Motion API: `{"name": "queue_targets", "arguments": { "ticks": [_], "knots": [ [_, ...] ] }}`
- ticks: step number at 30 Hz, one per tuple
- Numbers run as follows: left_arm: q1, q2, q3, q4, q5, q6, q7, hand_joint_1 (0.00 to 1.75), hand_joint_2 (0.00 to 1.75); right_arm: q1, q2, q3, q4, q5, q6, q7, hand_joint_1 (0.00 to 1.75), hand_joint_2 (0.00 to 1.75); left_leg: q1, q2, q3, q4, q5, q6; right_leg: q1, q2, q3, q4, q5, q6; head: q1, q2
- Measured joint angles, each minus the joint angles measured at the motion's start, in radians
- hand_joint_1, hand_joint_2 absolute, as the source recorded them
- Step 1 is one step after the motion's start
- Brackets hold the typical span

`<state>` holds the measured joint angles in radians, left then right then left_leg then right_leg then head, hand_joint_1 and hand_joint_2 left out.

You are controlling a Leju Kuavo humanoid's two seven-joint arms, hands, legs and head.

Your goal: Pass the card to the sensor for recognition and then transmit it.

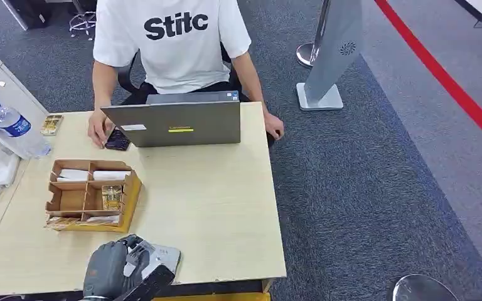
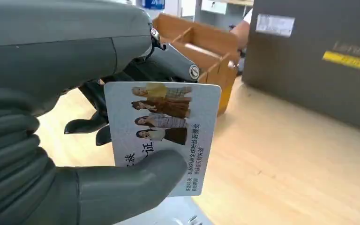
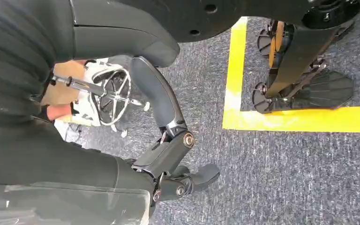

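Observation:
In the left wrist view my left hand (image 2: 75,154) pinches a white card (image 2: 164,136) between the thumb and the dark fingers; the card is printed with small figures and text. Just under the card is the pale grey sensor (image 2: 168,214). From the head view, the left hand (image 1: 114,266) hovers at the table's near edge, over the light grey sensor (image 1: 165,256). My right hand (image 3: 168,154) hangs beside my body above the carpet, fingers apart and holding nothing.
A wooden organiser (image 1: 91,195) with compartments stands just beyond the left hand. A person sits at the far side behind a grey laptop (image 1: 179,122), one hand on a dark phone (image 1: 117,139). A water bottle (image 1: 11,124) stands at the far left.

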<state>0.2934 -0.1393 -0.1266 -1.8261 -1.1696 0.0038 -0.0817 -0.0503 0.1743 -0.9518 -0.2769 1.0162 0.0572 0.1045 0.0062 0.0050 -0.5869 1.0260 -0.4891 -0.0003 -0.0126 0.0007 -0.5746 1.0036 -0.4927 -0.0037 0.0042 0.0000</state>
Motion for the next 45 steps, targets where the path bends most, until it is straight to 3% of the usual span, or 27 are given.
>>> {"name": "queue_targets", "arguments": {
  "ticks": [12, 20, 23, 26, 29, 34, 39, 45],
  "knots": [
    [-0.006, -0.079, 0.132, 0.161, -0.040, -0.024, -0.042, 1.75, 1.75, 0.007, 0.013, -0.031, -0.025, 0.072, 0.022, 0.091, 0.00, 1.75, 0.000, -0.001, 0.002, 0.000, 0.000, 0.000, 0.000, -0.002, 0.003, 0.000, -0.001, 0.000, 0.000, 0.000],
    [-0.013, -0.130, 0.207, 0.196, -0.058, -0.013, -0.100, 1.75, 1.75, 0.022, 0.037, -0.074, -0.074, 0.115, 0.043, 0.142, 0.00, 1.75, 0.000, -0.002, 0.012, -0.001, -0.004, 0.001, 0.000, -0.002, 0.013, 0.000, -0.005, 0.000, 0.000, 0.000],
    [-0.011, -0.136, 0.209, 0.161, -0.057, -0.011, -0.114, 1.75, 1.75, 0.023, 0.044, -0.089, -0.086, 0.124, 0.047, 0.143, 0.00, 1.75, 0.000, -0.002, 0.012, -0.001, -0.003, 0.000, 0.000, -0.002, 0.013, 0.000, -0.005, 0.000, 0.000, 0.000],
    [-0.018, -0.132, 0.204, 0.073, -0.036, 0.050, -0.145, 1.75, 1.75, 0.023, 0.050, -0.103, -0.099, 0.122, 0.053, 0.032, 0.00, 1.75, 0.001, -0.001, 0.011, 0.000, -0.003, 0.000, 0.000, -0.002, 0.011, 0.000, -0.004, 0.000, 0.000, 0.000],
    [-0.061, -0.113, 0.160, -0.070, -0.028, 0.034, -0.096, 1.75, 1.75, 0.007, 0.049, -0.118, -0.087, 0.124, 0.032, -0.018, 0.00, 1.75, 0.001, -0.002, 0.012, 0.000, -0.003, 0.000, 0.000, -0.002, 0.012, 0.000, -0.004, 0.000, 0.000, 0.000],
    [-0.092, -0.072, 0.108, -0.202, -0.023, 0.048, -0.070, 1.75, 1.75, 0.000, 0.049, -0.128, -0.071, 0.136, 0.022, -0.027, 0.00, 1.75, 0.001, -0.002, 0.012, 0.000, -0.003, 0.000, 0.000, -0.002, 0.012, 0.000, -0.005, -0.001, 0.000, 0.000],
    [-0.116, -0.052, 0.087, -0.256, -0.045, 0.084, -0.060, 1.75, 1.75, -0.002, 0.049, -0.136, -0.064, 0.143, 0.019, -0.030, 0.00, 1.75, 0.001, -0.002, 0.011, 0.000, -0.004, -0.001, 0.000, -0.002, 0.012, 0.000, -0.005, -0.001, 0.000, 0.000],
    [-0.236, -0.018, 0.084, -0.261, -0.111, 0.037, 0.011, 1.75, 1.75, -0.008, 0.045, -0.136, -0.058, 0.177, 0.021, -0.032, 0.00, 1.75, 0.001, -0.002, 0.012, 0.000, -0.004, -0.001, 0.000, -0.002, 0.012, 0.000, -0.005, -0.001, 0.000, 0.000]
  ]
}}
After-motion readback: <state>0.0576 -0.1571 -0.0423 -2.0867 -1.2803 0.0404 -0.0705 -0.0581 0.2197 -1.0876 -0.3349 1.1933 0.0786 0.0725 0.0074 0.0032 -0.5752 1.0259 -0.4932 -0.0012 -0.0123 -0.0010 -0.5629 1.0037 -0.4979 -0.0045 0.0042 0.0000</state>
